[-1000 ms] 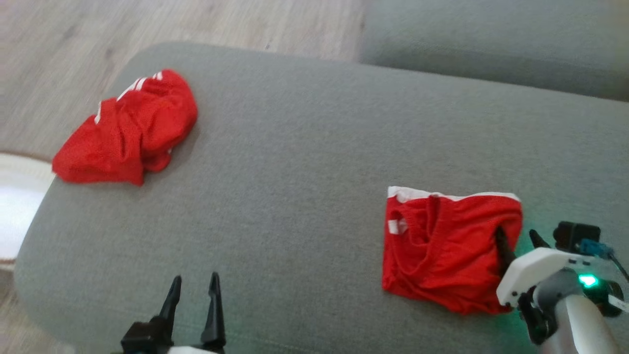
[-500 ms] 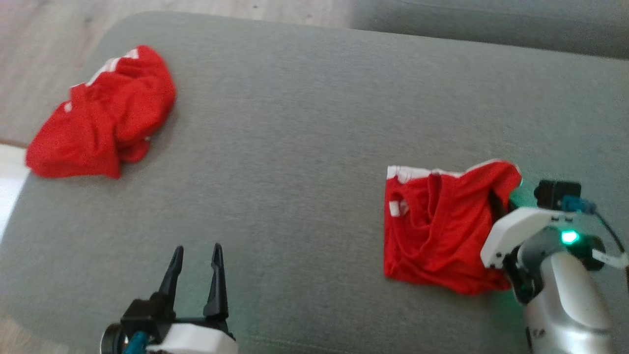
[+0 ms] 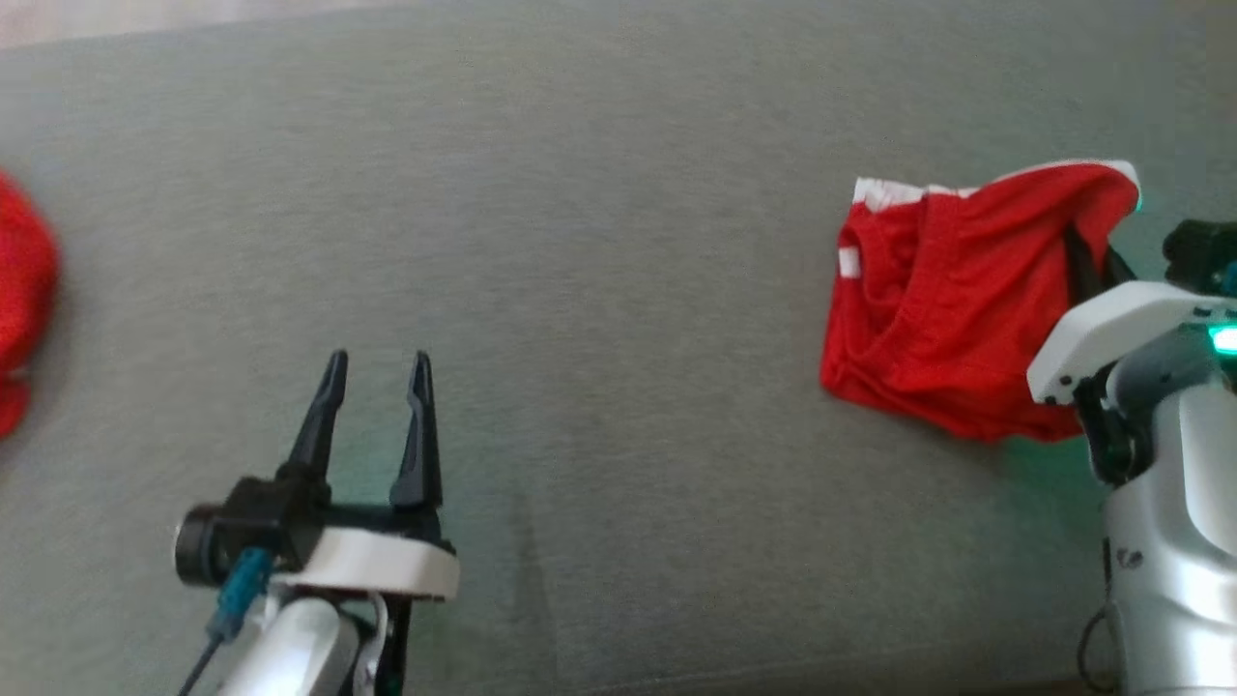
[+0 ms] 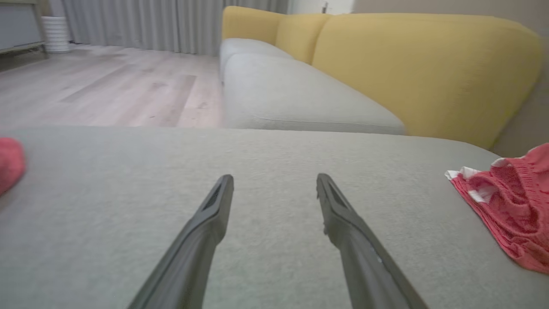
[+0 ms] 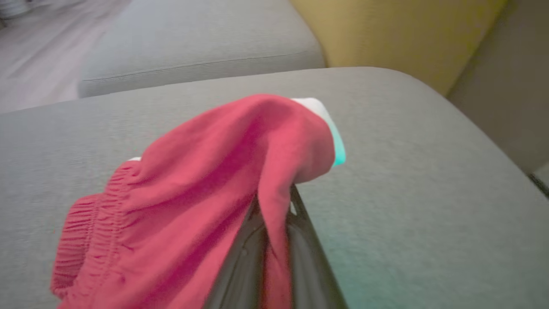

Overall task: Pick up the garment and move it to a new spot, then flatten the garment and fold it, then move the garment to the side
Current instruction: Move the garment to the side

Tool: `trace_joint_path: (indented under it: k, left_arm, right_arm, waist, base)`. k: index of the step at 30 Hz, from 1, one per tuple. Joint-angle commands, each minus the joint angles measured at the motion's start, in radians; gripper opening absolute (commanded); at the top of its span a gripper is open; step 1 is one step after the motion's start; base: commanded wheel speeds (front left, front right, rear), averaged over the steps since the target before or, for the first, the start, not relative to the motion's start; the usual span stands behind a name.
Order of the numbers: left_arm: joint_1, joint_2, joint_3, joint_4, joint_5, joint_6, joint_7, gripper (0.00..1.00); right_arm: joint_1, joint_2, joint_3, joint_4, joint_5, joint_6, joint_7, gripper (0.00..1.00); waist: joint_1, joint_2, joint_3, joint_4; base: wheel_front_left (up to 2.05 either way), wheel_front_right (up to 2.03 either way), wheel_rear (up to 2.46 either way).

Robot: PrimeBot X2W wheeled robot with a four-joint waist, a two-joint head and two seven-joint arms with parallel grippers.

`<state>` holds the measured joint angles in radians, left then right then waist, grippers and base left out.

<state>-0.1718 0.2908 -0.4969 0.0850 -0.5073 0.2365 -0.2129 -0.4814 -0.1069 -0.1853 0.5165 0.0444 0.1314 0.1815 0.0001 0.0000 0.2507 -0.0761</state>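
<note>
While the right gripper (image 5: 274,206) pinches a raised fold of the red shorts (image 3: 928,290) between its closed fingers, the left gripper (image 3: 372,362) hovers with fingers spread over the grey cushion (image 3: 599,242). The garment (image 3: 19,290), a red bundle, lies well off to its left.

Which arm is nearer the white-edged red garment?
Right: the right arm pinches the garment's raised edge in its jaws. The left arm hangs over bare cushion, jaws open, far aside.
</note>
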Motion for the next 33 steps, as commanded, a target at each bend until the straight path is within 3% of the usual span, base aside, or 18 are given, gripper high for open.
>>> trace_joint_path:
  k: [1,7,14,20,29,31,33]
  left_arm:
    - [-0.046,0.026,0.030,-0.036,0.013,-0.004,0.005,1.00]
    - [-0.097,0.042,0.013,-0.056,0.036,-0.006,0.041,1.00]
    - [-0.123,0.050,0.006,-0.073,0.048,-0.002,0.062,1.00]
    - [-0.128,0.065,0.018,-0.096,0.050,0.012,0.069,1.00]
    - [-0.112,0.067,0.024,-0.112,0.043,0.025,0.056,1.00]
    - [-0.114,0.064,0.022,-0.110,0.042,0.025,0.053,1.00]
    - [-0.116,0.060,0.020,-0.107,0.040,0.025,0.049,1.00]
  right_arm:
    - [-0.049,-0.001,0.019,-0.041,0.006,-0.001,-0.010,0.00]
    - [-0.119,0.013,0.039,-0.005,0.010,-0.001,-0.035,0.00]
    - [-0.233,-0.024,0.058,0.079,-0.006,-0.001,-0.046,0.00]
    - [-0.360,-0.149,0.051,0.193,-0.028,-0.001,-0.034,0.00]
    - [-0.447,-0.330,-0.050,0.296,-0.099,-0.001,-0.074,0.02]
    - [-0.453,-0.346,-0.073,0.309,-0.137,-0.001,-0.098,1.00]
    - [-0.458,-0.345,-0.108,0.318,-0.170,-0.001,-0.123,1.00]
  waist:
    - [-0.0001,0.0000,0.073,-0.108]
    - [-0.0001,0.0000,0.116,-0.178]
    - [-0.0001,0.0000,0.139,-0.155]
    - [-0.0001,0.0000,0.172,-0.079]
    - [-0.0001,0.0000,0.207,0.019]
    - [-0.0001,0.0000,0.211,0.029]
    - [-0.0001,0.0000,0.210,0.035]
  base:
    - [0.00,0.00,0.00]
    - [0.00,0.00,0.00]
    - [0.00,0.00,0.00]
    - [0.00,0.00,0.00]
    - [0.00,0.00,0.00]
    - [0.00,0.00,0.00]
    - [0.00,0.00,0.00]
